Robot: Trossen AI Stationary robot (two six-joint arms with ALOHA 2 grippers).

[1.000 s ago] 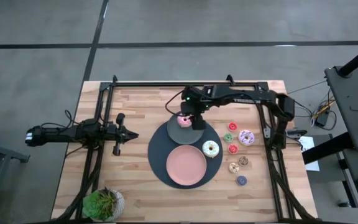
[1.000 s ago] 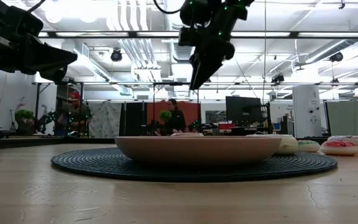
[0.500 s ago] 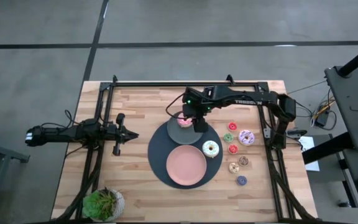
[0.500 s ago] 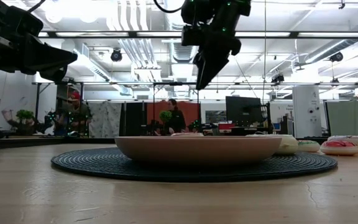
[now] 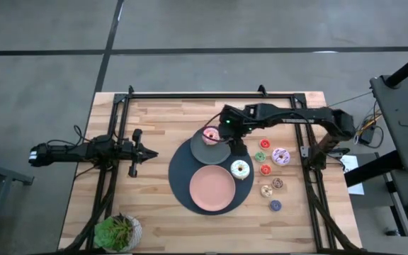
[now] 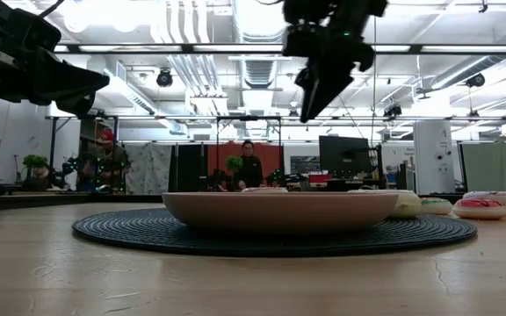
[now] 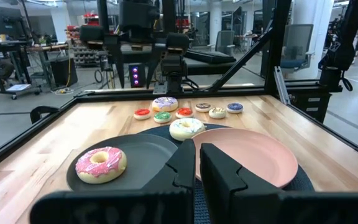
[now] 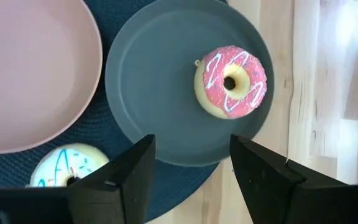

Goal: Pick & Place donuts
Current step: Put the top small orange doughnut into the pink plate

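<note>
The pink-frosted donut point(image 5: 210, 134) point(image 8: 230, 81) lies flat on the grey plate point(image 5: 205, 150) point(image 8: 160, 93). My right gripper point(image 5: 234, 140) point(image 8: 191, 163) hangs open above that plate's right rim, pointing down, with the donut off to its left and nothing between its fingers. The white donut point(image 5: 240, 169) rests on the dark round mat point(image 5: 179, 177) beside the pink plate point(image 5: 212, 188). The lilac donut point(image 5: 280, 156) and several tiny ones point(image 5: 265, 169) lie on the wood to the right. My left gripper point(image 5: 146, 154) point(image 7: 197, 163) waits shut at the table's left side.
A small potted plant point(image 5: 117, 232) stands at the near left corner. The black frame rails point(image 5: 211, 95) run along the far edge and both sides. Bare wood lies between the left gripper and the mat. People and workshop gear show beyond the table in the low view.
My right gripper has moved toward the table's right edge, from over the grey plate beside the pink donut to over the plate's right rim. The pink donut has stayed on the grey plate.
</note>
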